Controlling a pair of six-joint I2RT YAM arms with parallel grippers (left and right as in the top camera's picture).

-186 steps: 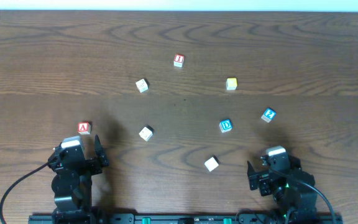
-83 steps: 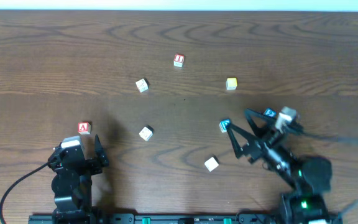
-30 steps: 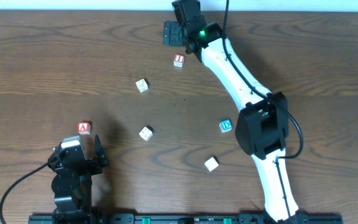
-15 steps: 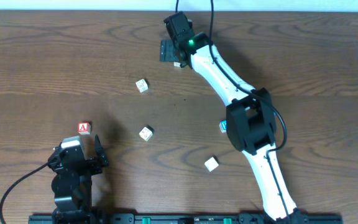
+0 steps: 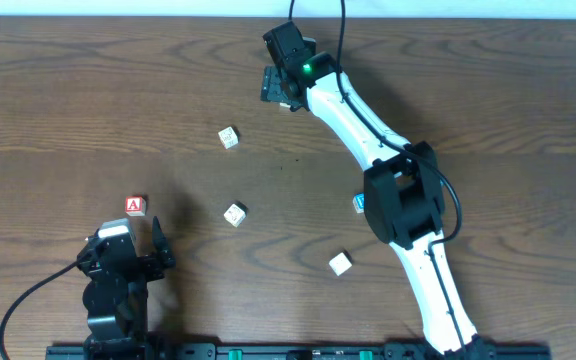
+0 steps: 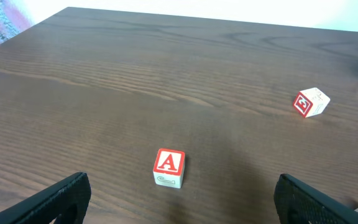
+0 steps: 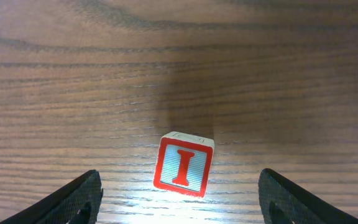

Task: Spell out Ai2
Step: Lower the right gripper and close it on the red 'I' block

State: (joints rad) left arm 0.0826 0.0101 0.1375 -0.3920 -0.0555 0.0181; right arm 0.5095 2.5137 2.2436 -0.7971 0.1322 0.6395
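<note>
Right claw point(image 7: 178, 173) spread wide flanks I block point(image 7: 183, 165), hidden overhead.

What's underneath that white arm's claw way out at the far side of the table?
A red I block rests on the table between the right gripper's open fingers, untouched. In the overhead view the gripper covers it.

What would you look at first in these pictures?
The long white right arm stands out most, stretched to the far side of the table with its open claw right at the red I block. Next comes the red A block, sitting alone just in front of the left claw, which is open too.
</note>
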